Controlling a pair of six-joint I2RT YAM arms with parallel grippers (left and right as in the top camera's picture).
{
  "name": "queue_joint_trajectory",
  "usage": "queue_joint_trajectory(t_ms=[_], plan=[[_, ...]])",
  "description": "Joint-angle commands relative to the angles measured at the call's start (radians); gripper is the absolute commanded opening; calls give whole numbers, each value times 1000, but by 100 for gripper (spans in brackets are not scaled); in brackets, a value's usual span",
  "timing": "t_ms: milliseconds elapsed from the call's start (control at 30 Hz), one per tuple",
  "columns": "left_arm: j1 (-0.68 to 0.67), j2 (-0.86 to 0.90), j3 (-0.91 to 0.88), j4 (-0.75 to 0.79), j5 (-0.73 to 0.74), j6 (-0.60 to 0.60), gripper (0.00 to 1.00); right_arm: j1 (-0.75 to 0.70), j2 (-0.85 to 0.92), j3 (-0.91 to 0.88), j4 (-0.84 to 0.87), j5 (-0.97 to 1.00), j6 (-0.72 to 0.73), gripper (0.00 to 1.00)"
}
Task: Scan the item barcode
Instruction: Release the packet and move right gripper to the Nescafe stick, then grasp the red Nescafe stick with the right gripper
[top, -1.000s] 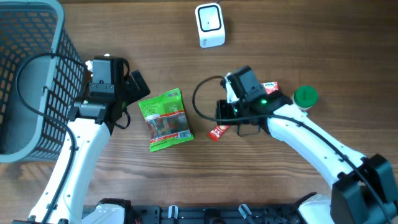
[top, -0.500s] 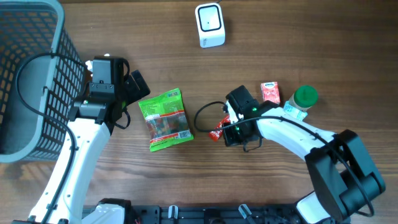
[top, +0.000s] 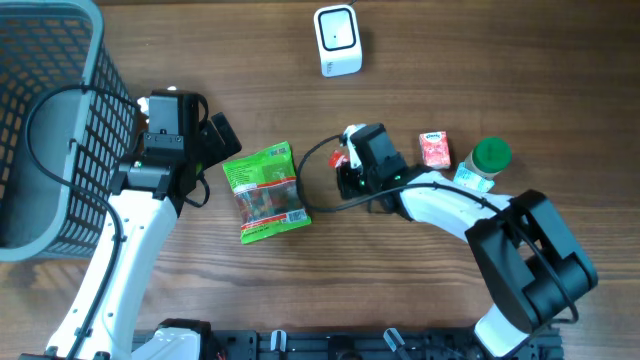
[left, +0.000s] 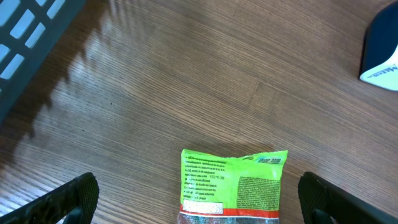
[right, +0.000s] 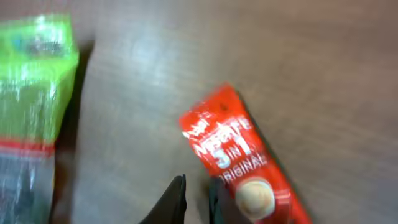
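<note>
Flanking right claw — sachet (red)

Wooden table: basket, white scanner, green snack bag, red carton, green-capped bottle.

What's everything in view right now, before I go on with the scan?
basket: one, grey-blue, far left
barcode scanner: one, white, top centre
snack bag: one, green, centre
coffee sachet: one, red, at the right gripper's fingers
small carton: one, red, right of centre
bottle: one, green cap, beside the carton
table: one, brown wood
left gripper: one, black, open, left of the snack bag
right gripper: one, black, fingers nearly together
</note>
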Motion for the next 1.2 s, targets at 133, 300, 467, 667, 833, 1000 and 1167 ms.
queue_joint_trajectory(t_ms=[133,300,467,667,833,1000,1167], plan=[[6,1,8,0,-10,2,100,-65,-85,55,-5,11,-141,25],[6,1,8,0,-10,2,100,-107,-282,92,-268,19,-381,53],[6,1,8,0,-10,2,100,-118,-296,85,-491,101,-509,54],[6,1,8,0,-10,2,100,-118,-150,78,-491,102,-592,62],[6,1,8,0,-10,2,100,-117,-66,78,-481,93,-592,56],[6,1,8,0,-10,2,100,-117,-35,78,-473,15,-589,43],[6,1,8,0,-10,2,100,-117,-35,78,-492,19,-589,42]])
